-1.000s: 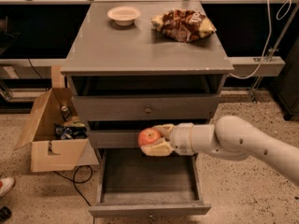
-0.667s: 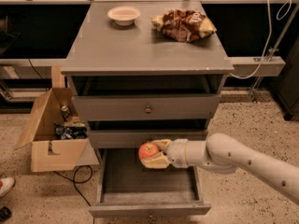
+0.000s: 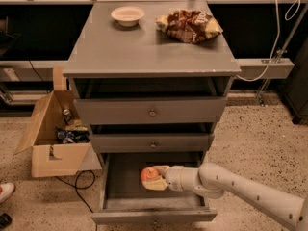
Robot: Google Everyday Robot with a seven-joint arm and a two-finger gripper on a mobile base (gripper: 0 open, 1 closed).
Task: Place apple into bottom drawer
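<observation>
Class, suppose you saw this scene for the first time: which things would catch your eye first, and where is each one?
The red apple stands out, held in the robot's pincer over the open bottom drawer of the grey cabinet. On the cabinet top, a crumpled brown snack bag lies at the back right, with a pale bowl to its left.

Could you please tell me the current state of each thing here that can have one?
apple: held in the gripper, over the bottom drawer floor.
gripper: shut on the apple, reaching into the bottom drawer.
bottom drawer: pulled open.
middle drawer: looks shut.
top drawer: looks shut.
cardboard box: flaps open.
bowl: upright.
</observation>
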